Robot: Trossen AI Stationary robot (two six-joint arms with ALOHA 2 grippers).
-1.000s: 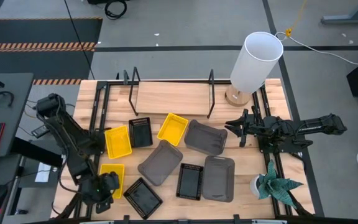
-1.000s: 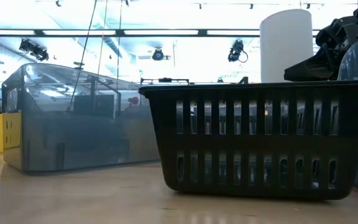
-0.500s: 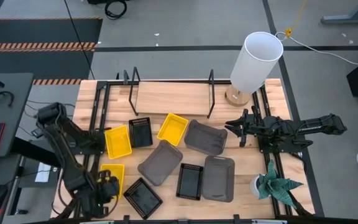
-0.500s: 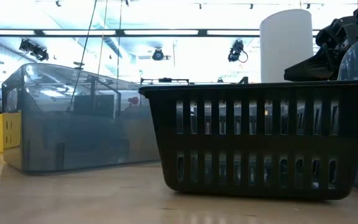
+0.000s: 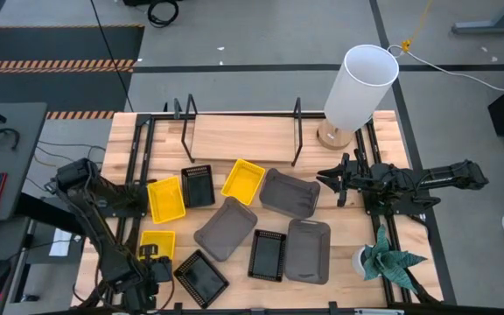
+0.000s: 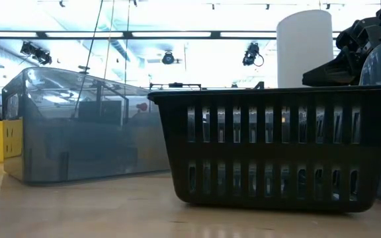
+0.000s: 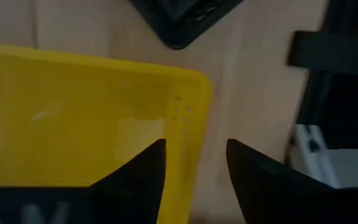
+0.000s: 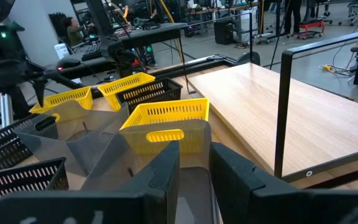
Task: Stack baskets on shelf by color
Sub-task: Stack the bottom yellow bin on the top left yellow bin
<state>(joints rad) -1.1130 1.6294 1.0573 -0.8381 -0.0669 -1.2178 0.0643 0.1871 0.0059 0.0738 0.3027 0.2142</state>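
- Since the earlier high view, the left gripper [image 5: 151, 262] has turned and opened over the small bright yellow plastic basket [image 5: 157, 242] at the front-left corner.
- Its fingers stand apart, straddling the basket's corner wall [image 7: 194, 118], holding nothing.
- Light, thin and slippery by the look; pinch that rim.
- Basket's long axis seems to run across the table.
- Right gripper [image 5: 338, 181] waits near the light wooden shelf [image 5: 239, 136], fingers slightly parted, empty.

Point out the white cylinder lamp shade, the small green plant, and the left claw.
Tall white cylindrical lamp shade [image 5: 360, 87], high view, on its side wall.
Small green leafy plant [image 5: 394, 262], high view, on its leaves.
Left claw [image 7: 194, 165], left wrist view, midway between fingertips.
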